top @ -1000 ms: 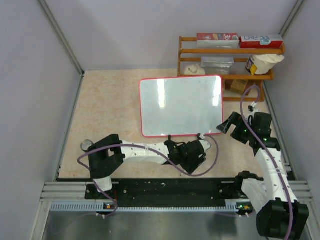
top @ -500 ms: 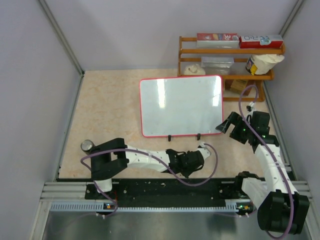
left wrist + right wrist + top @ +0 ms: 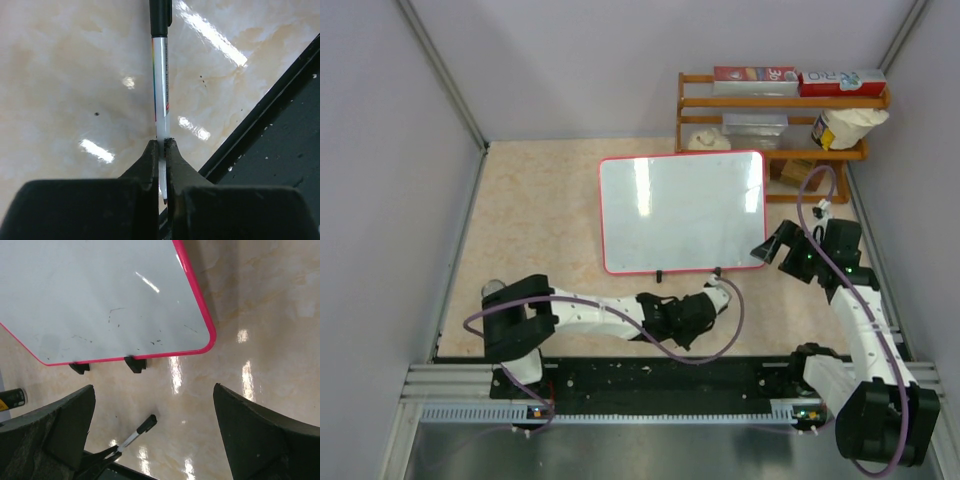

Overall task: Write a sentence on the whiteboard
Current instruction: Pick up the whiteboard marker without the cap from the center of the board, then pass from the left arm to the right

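- Left gripper [image 3: 161, 146]: jaws were shut tight on a slim marker pen with a white barrel and one black end [image 3: 160, 85]. The hold sat at the white end. The black end pointed away from the wrist.
- Could not tell whether the pen was off the table, or whether the black end was a cap.
- Handling, judged: the pen is light, stiff and smooth plastic. A pinch this near one end may let it swivel under writing pressure, so a hold nearer mid-barrel should be steadier.
- Surface: a glossy beige marbled table top [image 3: 60, 75] with bright glare patches, probably low in friction. A black base strip [image 3: 280, 150] ran along the near edge.
- Right gripper [image 3: 153, 400]: jaws were spread wide and held nothing. It hovered just beside the board's near right corner.
- Large glossy white whiteboard with thin red frame [image 3: 682, 210]: it stood mid-table on two small black feet [image 3: 136, 363], beyond the pen.
- Only faint smudges showed on the board; no sentence was written yet.
- Handling, judged: the board is stiff, light and slick. It could slide or tip under the nib, so bracing it at the frame looks sensible.
- Far right: a wooden shelf rack [image 3: 775, 100] held boxes and containers. Plain grey wall panels [image 3: 570, 60] enclosed the cell.
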### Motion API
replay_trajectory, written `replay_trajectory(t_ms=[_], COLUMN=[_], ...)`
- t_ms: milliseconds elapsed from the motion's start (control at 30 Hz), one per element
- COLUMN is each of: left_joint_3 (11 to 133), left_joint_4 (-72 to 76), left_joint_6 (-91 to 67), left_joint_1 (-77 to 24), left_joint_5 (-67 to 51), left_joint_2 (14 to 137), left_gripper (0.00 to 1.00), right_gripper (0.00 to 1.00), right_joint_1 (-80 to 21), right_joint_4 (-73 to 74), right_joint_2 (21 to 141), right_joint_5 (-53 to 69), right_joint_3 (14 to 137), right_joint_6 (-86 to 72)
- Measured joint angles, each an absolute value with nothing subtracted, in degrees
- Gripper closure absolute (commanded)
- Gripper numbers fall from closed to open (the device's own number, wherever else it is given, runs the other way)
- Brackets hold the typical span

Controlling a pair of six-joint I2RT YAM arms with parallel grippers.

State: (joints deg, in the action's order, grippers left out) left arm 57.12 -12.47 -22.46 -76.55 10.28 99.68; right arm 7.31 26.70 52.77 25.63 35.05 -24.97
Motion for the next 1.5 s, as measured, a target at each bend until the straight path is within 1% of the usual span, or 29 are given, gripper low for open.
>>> replay_trajectory(t_ms=[167, 300, 467, 567, 700, 767, 800, 833, 933, 1000, 1100, 1133, 1200, 1233, 1267, 1333, 1367, 1433, 1467, 1500], left_joint_3=[57.08, 57.47, 58.35, 58.57, 59.44, 59.57, 59.57, 59.53, 58.98, 58.48, 57.95, 57.71, 57.28, 57.12, 57.04, 56.75, 56.55, 56.51, 56.47, 56.45], left_joint_4=[-15.29, -15.7, -16.84, -17.56, -18.24, -18.09, -18.09, -17.87, -15.84, -14.72, -13.32, -13.13, -12.97, -12.93, -12.91, -13.3, -13.21, -13.28, -13.23, -13.08], left_joint_6=[-21.96, -20.84, -19.64, -19.42, -19.35, -19.55, -19.7, -20.29, -21.91, -22.83, -23.94, -24.14, -24.58, -24.77, -24.95, -24.73, -24.84, -24.64, -24.58, -24.58], left_joint_1=[-72.62, -65.67, -52.07, -45.43, -41.34, -41.17, -41.17, -41.17, -41.17, -41.17, -41.17, -41.17, -41.17, -41.17, -41.17, -41.08, -41.08, -41.08, -41.08, -41.08], left_joint_5=[9.67, 5.93, -2.24, -8.93, -17.8, -21.67, -23.07, -24.84, -28.01, -29.28, -30.52, -30.7, -30.81, -30.81, -30.81, -30.41, -30.76, -30.57, -30.48, -30.41], left_joint_2=[89.65, 78.17, 66.85, 62.26, 59.22, 58.61, 58.43, 58.24, 57.63, 57.17, 56.97, 56.93, 56.84, 56.82, 56.82, 56.8, 56.8, 56.45, 56.36, 56.36], left_gripper=[1.0, 1.0, 1.0, 1.0, 1.0, 1.0, 1.0, 1.0, 1.0, 1.0, 1.0, 1.0, 1.0, 1.0, 1.0, 1.0, 0.91, 0.68, 0.47, 0.39], right_gripper=[0.01, 0.01, 0.01, 0.01, 0.01, 0.04, 0.07, 0.15, 0.29, 0.32, 0.41, 0.56, 0.7, 0.93, 1.0, 1.0, 1.0, 1.0, 1.0, 1.0], right_joint_1=[7.29, 5.63, -3.31, -9.34, -16.62, -20.53, -22.15, -24.08, -27.77, -29.19, -30.7, -31.16, -32.12, -32.6, -33.01, -33.87, -34.17, -34.26, -34.33, -34.39], right_joint_4=[26.76, 27.11, 25.36, 21.23, 13.89, 10.68, 9.32, 7.4, 1.54, -2.07, -5.61, -6.44, -7.4, -7.77, -8.03, -8.8, -8.71, -8.62, -8.58, -8.51], right_joint_2=[52.1, 50.59, 50.33, 50.94, 54.39, 56.99, 58.11, 59.51, 62.78, 64.29, 65.8, 66.13, 66.41, 66.43, 66.43, 66.41, 66.37, 66.28, 66.08, 65.76], right_joint_5=[27.97, 29.32, 32.32, 35.22, 38.52, 39.44, 39.75, 40.14, 41.34, 41.93, 42.59, 42.81, 43.22, 43.44, 43.72, 44.75, 44.77, 44.88, 44.73, 44.53], right_joint_3=[37.67, 40.88, 47.0, 49.1, 51.11, 52.71, 53.45, 54.26, 55.64, 55.64, 55.64, 55.64, 55.64, 55.64, 55.64, 55.86, 55.96, 55.96, 55.96, 55.94], right_joint_6=[-23.51, -22.55, -22.79, -24.86, -28.86, -30.3, -31.03, -32.01, -34.65, -36.38, -38.37, -38.85, -39.53, -39.38, -39.29, -40.32, -39.99, -40.12, -40.1, -39.88])
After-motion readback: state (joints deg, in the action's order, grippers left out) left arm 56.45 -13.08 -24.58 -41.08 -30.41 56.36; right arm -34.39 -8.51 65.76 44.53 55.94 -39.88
